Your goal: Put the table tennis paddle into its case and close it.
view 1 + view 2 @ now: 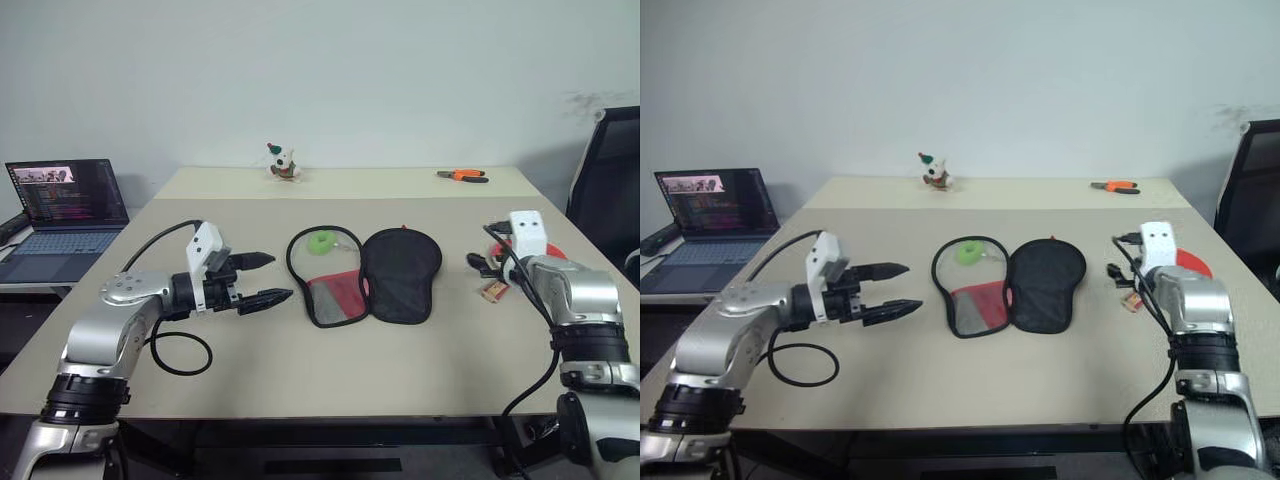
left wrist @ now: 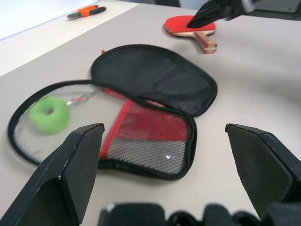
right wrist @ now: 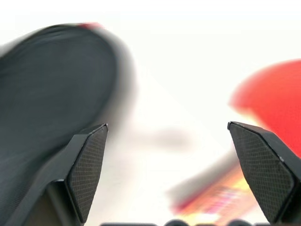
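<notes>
The black-and-red soft zip case point(image 1: 365, 275) lies unzipped and spread flat at table centre. At its three o'clock lies the red round wooden-handled paddle point(image 2: 193, 29), handle toward the robot. Left gripper point(image 1: 266, 279) and right gripper point(image 3: 174, 160) both gape empty.

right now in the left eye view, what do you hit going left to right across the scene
laptop → left gripper → open case → right gripper → table tennis paddle, partly behind the right arm
</notes>
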{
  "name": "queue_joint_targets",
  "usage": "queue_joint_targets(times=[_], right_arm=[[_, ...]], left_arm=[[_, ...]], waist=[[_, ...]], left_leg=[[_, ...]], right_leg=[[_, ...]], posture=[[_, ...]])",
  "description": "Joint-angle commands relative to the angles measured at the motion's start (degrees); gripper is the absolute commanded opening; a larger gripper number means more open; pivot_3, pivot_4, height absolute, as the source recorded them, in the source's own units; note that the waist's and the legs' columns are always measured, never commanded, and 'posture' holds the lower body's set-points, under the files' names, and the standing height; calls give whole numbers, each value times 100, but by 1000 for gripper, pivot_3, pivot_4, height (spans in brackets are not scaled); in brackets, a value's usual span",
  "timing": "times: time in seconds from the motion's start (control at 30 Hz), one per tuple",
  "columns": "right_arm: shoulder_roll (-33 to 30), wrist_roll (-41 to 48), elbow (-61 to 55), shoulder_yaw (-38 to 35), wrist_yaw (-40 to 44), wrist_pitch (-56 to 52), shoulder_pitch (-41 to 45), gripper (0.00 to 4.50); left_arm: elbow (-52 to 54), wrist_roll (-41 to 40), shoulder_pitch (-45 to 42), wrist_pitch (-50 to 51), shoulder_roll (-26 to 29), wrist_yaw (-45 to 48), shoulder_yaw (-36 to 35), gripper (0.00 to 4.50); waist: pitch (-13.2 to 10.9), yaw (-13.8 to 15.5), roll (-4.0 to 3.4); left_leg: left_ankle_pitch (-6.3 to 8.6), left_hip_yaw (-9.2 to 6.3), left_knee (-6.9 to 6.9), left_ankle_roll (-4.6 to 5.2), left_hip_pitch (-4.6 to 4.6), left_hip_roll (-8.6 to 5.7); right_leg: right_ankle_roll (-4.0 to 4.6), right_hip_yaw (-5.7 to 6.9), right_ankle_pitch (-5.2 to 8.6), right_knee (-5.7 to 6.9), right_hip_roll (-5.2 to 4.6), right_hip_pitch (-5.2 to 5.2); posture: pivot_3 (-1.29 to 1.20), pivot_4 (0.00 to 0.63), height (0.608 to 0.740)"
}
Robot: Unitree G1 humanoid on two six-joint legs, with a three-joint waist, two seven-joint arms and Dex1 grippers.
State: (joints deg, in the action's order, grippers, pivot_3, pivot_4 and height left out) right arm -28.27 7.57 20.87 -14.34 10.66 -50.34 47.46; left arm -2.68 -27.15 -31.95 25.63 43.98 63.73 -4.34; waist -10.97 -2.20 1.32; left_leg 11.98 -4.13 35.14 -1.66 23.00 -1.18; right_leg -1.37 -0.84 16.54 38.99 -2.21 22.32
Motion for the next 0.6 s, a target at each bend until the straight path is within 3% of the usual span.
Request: queue_joint_targets(times=[0.03,0.13,0.2,0.6], right_arm=[[217,-88,187,-477,-924,353,86,4472],[509,-119,759,-890,-1872,796,249,4472],[629,-83,1022,-957,-2076,980,322,4472],[781,-35,2651,-767,-2179,1801,801,4472]], left_arm=[[-120,86,-285,-202,-70,127,79,4500],[-343,209,-573,-353,-203,276,269,4500],[-436,249,-672,-407,-253,323,317,4500],[-532,371,-713,-545,-343,348,323,4500]], waist=[[0,-12,0],[0,-7,0],[0,-11,0],[0,-88,-1]], left_leg=[[0,3,0,0,0,0],[0,5,0,1,1,-1],[-1,11,0,1,0,-1],[0,36,-1,3,-3,2]], right_leg=[[0,1,0,0,0,1],[0,0,0,1,0,1],[1,0,0,1,0,1],[0,-5,0,1,3,1]], posture=[[0,150,740],[0,150,740],[0,150,740],[0,150,740]])
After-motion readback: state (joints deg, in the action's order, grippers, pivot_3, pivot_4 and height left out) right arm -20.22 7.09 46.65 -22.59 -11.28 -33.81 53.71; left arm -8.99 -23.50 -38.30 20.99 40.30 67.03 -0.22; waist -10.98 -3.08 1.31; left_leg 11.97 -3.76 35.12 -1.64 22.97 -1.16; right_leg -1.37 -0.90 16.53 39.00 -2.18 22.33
